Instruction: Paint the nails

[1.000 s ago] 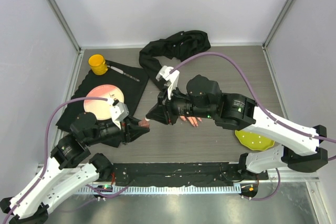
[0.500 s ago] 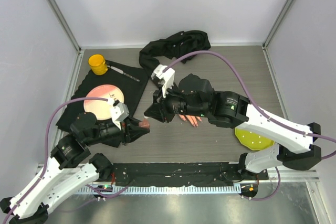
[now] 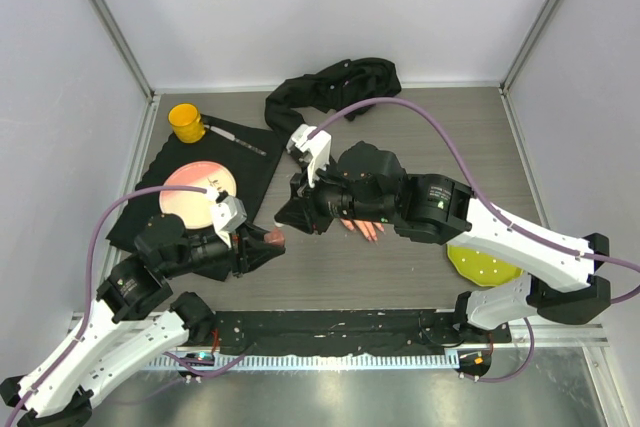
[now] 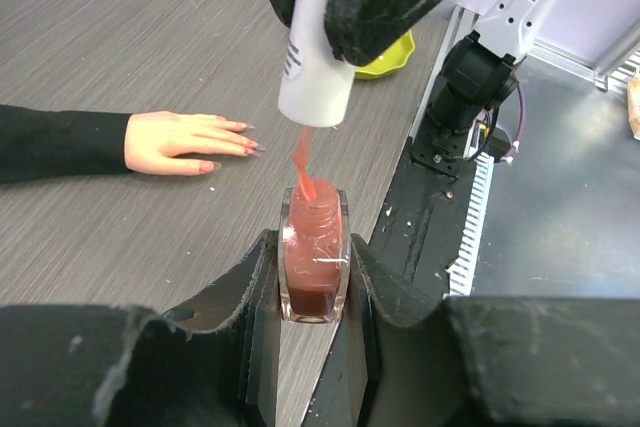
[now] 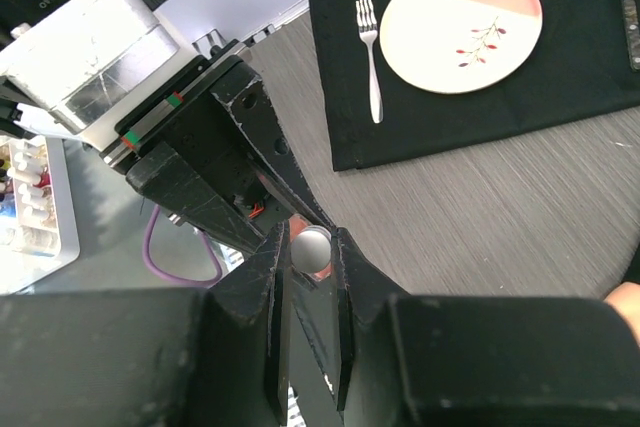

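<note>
On the desk (image 4: 120,27), the mannequin hand (image 4: 180,140) lies flat with its fingers spread, partly hidden beneath the right arm, and the nails (image 4: 240,147) at its fingertips look pinkish-red; whether that is fresh polish I cannot tell. The left gripper (image 4: 313,292) is clamped tight on the open polish bottle (image 4: 315,237) and holds it upright. The right gripper (image 5: 310,242) is closed narrowly on the white cap (image 4: 312,57), and the brush (image 4: 303,167) hanging from the cap reaches into the bottle's neck, coated red. By my reading the task is at the loading step: bottle opened, brush wetted or being wetted, and no stroke on a nail under way, so the painting itself is left. Against the frame a second ago, the right arm has swung slightly left and away from its base, carrying the cap with it; the left arm, the bottle and the hand have not moved
</note>
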`<state>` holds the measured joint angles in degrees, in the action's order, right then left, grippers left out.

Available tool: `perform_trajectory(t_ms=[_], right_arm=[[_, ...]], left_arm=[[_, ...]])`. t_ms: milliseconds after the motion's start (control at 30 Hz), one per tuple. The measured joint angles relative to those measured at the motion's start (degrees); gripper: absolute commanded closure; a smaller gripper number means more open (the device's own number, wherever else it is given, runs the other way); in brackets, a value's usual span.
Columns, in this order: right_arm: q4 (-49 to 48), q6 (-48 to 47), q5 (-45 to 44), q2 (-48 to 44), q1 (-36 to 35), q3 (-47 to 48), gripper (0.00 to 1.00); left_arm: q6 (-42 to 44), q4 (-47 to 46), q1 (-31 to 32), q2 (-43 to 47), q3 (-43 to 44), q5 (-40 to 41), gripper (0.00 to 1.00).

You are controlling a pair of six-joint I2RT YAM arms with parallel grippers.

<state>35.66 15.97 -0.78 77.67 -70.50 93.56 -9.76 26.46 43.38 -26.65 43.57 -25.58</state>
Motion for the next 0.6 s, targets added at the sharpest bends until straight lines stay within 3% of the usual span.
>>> perform_trajectory(t_ms=[600], right_arm=[[0.1,0.0,2.4,0.6,0.0,0.1,0.99]], left_arm=[[0.0,0.1,0.0,0.0,0.0,-0.1,1.00]])
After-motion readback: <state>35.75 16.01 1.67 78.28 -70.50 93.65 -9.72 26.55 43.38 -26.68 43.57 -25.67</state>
